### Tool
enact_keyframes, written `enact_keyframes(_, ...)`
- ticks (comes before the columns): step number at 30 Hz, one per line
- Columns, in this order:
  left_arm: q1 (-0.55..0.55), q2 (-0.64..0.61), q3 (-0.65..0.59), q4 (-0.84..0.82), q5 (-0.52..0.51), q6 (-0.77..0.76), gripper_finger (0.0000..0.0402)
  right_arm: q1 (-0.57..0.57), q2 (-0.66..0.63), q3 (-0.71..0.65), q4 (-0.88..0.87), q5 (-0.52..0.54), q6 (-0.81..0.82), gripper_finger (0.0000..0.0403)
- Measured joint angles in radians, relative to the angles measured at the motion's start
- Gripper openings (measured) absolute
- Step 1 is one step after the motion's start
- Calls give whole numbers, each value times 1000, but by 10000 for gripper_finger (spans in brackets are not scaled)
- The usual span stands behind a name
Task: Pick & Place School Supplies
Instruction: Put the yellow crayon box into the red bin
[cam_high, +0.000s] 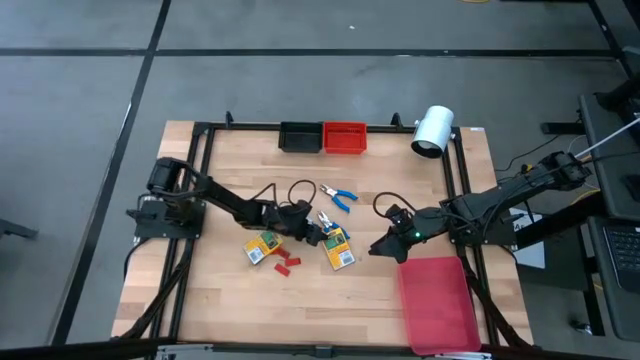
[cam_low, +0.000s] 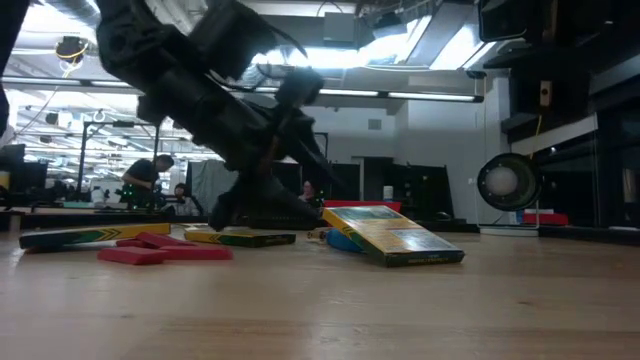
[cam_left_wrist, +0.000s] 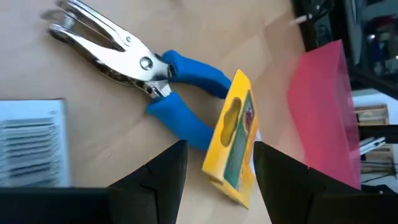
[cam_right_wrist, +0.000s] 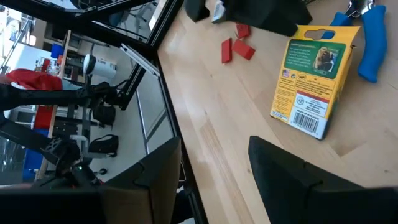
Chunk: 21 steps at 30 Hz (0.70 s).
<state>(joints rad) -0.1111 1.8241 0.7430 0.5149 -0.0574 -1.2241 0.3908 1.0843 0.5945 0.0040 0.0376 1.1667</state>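
Observation:
My left gripper (cam_high: 322, 238) is open and low over the middle of the table. In the left wrist view its fingers stand on either side of a yellow-and-green box (cam_left_wrist: 231, 146), with gaps showing. That box (cam_high: 339, 252) is tilted, one end propped on the blue handles of a metal tool (cam_left_wrist: 186, 93). Other boxes (cam_high: 262, 247) lie flat to the left, with red pieces (cam_high: 285, 265) beside them. A second blue-handled tool (cam_high: 340, 197) lies farther back. My right gripper (cam_high: 378, 250) is open, just right of the tilted box (cam_right_wrist: 314, 81).
A black bin (cam_high: 300, 137) and a red bin (cam_high: 345, 138) stand at the far edge. A flat red tray (cam_high: 438, 300) lies at the near right. A white cylinder (cam_high: 432, 130) hangs over the far right corner. Bare wood lies near and to the far left.

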Motion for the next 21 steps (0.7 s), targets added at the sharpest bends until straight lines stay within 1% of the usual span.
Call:
enact_keyframes(3,2,46,45,9,35,16,180,0,0,0,3,4,0,194)
enact_keyframes(5,2,69,68,13,39,18,180,0,0,0,4,4,1,194)
enact_keyframes(8,2,82,88,10,53,28,177,0,-4,0,4,4,2,194)
enact_keyframes(10,3,85,92,10,65,41,167,0,-5,0,5,4,4,194)
enact_keyframes(12,4,85,92,7,90,46,146,0,-8,-1,5,8,5,194)
enact_keyframes(14,5,85,92,3,113,51,114,0,-8,-1,6,8,4,194)
enact_keyframes(18,4,85,92,-1,137,91,24,0,-8,-1,5,8,4,194)
enact_keyframes(21,5,76,91,0,144,110,8,0,-8,-1,14,11,4,194)
